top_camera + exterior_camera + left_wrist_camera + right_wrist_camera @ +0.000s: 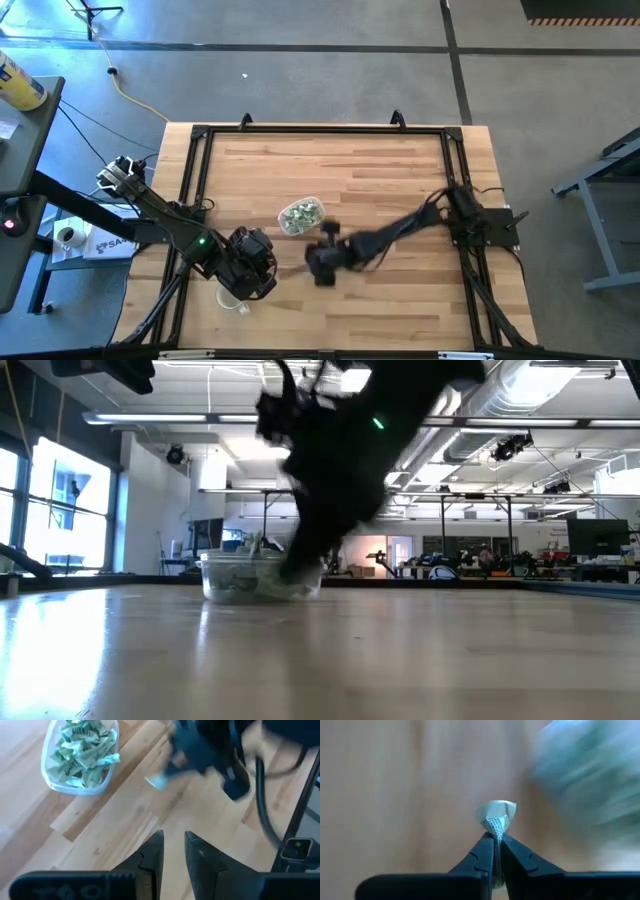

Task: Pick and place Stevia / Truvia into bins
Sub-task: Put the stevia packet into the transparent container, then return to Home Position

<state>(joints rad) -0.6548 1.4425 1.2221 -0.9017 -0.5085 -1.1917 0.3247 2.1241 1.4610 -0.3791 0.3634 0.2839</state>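
The right gripper (494,839) has its two dark fingers pressed together on a single sachet (496,816), which sticks out past the fingertips as a crumpled white and pale-green fold above the wooden table (395,795). In the high view this gripper (322,252) sits just below and to the right of the frame centre, at the end of the right arm that reaches in from the right side of the table (400,180). The clear tub (300,215) lies just beside it, up and to the left, near the middle of the frame, and holds a heap of green and white sachets (299,213). The left wrist view shows the same tub (52,782) in the upper left of the frame with its sachets (82,750) piled inside, and the pinched sachet (159,781) appears as a small pale piece below the blurred right gripper in the upper middle. The left gripper (173,845) hangs over bare table at the bottom of that frame, its fingers spread slightly with a narrow gap and nothing between them. In the high view the left gripper (252,268) is at lower left of centre, apart from the tub. In the low view the tub (260,578) stands on the table left of centre, with a dark arm coming down over its right end.
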